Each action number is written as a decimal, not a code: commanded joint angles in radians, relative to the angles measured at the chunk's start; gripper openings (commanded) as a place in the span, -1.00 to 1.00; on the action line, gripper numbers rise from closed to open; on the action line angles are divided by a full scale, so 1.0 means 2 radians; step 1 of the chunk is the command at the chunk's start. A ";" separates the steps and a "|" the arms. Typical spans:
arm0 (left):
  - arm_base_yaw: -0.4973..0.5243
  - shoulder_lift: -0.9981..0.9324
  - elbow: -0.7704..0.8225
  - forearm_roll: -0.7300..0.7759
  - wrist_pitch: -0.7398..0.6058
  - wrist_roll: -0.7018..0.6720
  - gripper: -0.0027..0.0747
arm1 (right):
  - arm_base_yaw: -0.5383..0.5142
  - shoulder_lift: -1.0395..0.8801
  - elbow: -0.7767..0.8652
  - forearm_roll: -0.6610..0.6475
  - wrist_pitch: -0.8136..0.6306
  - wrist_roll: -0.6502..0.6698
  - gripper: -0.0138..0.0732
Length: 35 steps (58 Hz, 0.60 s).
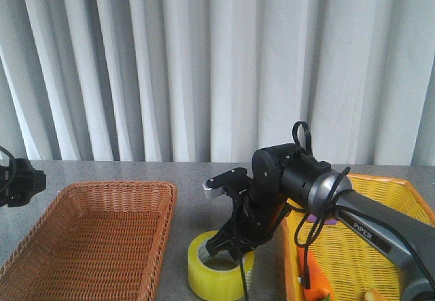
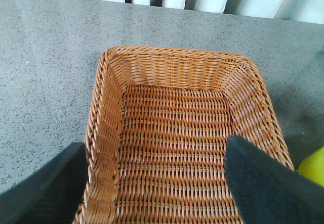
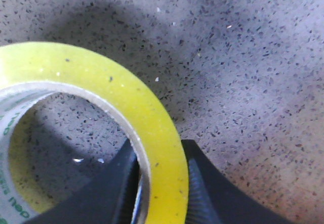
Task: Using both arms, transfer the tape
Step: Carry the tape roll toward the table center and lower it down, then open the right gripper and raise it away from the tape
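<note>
The yellow tape roll (image 1: 204, 274) lies flat on the grey table between the two baskets. My right gripper (image 1: 228, 250) reaches down onto it from the right. In the right wrist view one finger sits inside the white core and the other outside, closed on the roll's wall (image 3: 126, 97) at the gripper (image 3: 162, 183). My left gripper (image 2: 157, 155) is open and empty, hovering over the brown wicker basket (image 2: 172, 54). Only the left arm's end (image 1: 17, 182) shows at the front view's left edge. A corner of the tape (image 2: 314, 166) shows in the left wrist view.
The brown wicker basket (image 1: 102, 189) stands at the left and holds nothing I can see. A yellow basket (image 1: 408, 192) at the right holds orange items (image 1: 316, 284) and something purple (image 1: 319, 219), partly hidden by the right arm. White curtains hang behind the table.
</note>
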<state>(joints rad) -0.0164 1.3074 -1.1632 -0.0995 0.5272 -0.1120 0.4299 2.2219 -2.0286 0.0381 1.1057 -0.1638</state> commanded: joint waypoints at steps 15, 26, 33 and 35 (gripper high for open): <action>-0.003 -0.012 -0.017 -0.006 -0.030 0.000 0.45 | -0.001 -0.038 -0.017 0.009 -0.036 0.011 0.40; -0.003 -0.012 -0.017 -0.006 -0.030 0.000 0.45 | -0.003 -0.079 -0.019 0.006 -0.062 0.011 0.44; -0.003 -0.012 -0.017 -0.006 -0.030 0.000 0.45 | -0.003 -0.120 -0.039 -0.030 -0.070 0.012 0.40; -0.003 -0.012 -0.017 -0.006 -0.030 0.000 0.45 | -0.003 -0.133 -0.047 -0.040 -0.072 0.015 0.38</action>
<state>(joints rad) -0.0164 1.3074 -1.1632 -0.0995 0.5272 -0.1120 0.4291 2.0907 -2.0554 0.0150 1.0251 -0.1432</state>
